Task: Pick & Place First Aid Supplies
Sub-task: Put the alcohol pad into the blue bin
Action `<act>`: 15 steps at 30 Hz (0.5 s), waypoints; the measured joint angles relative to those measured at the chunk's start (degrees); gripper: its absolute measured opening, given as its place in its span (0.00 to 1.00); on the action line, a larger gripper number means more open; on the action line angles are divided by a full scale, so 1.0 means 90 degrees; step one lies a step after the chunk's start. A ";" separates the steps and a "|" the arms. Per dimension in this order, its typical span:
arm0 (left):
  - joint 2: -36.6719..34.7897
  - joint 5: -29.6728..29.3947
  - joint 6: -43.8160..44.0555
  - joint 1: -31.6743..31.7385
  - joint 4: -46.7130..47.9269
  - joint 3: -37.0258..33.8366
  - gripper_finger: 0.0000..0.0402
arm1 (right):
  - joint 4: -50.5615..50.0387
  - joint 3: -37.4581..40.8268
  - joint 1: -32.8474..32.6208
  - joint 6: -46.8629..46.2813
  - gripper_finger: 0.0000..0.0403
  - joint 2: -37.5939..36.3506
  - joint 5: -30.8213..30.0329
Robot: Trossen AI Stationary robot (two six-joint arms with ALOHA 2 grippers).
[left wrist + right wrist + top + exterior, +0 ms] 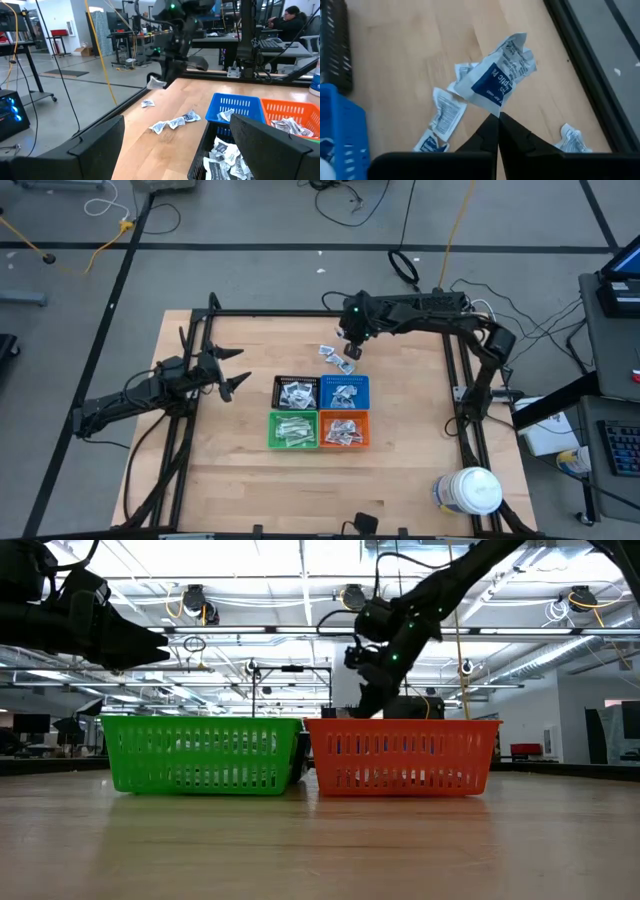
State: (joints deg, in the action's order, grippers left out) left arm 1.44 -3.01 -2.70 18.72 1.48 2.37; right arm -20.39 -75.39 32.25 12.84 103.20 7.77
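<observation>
My right gripper (498, 119) hangs above the table's far middle (349, 352), shut on one first aid packet (497, 75), white with a blue printed panel. Below it more packets lie flat on the wood (445, 112) (572, 137), also seen in the left wrist view (175, 121). Four small bins stand in a square at the table's middle: black (295, 392), blue (345, 391), green (293, 429) and orange (345, 430), each with packets in it. My left gripper (238, 372) waits open at the left, level, with nothing between its fingers. My right gripper pinches the packet's edge (492, 107) between its two fingertips. The fingers slant down from the table's right far side. The crumpled packet sticks out beyond the fingertips, lifted clear of the table (156, 82).
A large white round jar (470, 490) stands at the near right corner. A black frame rail (450, 380) runs along the table's right side, another along the far edge (300, 313). Bare wood lies near the front edge (300, 490).
</observation>
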 joint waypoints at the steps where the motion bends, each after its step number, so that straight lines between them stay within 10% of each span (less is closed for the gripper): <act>1: 0.0001 0.0000 0.0000 0.0000 0.0000 0.0002 0.91 | -0.0022 0.0001 -0.0025 0.0009 0.00 -0.0050 -0.0001; 15: 0.0001 0.0000 0.0000 0.0000 0.0000 0.0001 0.91 | -0.1320 0.0002 -0.1440 0.0903 0.00 -0.0722 0.0510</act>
State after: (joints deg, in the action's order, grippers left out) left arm 1.45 -3.01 -2.70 18.72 1.48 2.38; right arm -32.27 -75.37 19.29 20.97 96.69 12.37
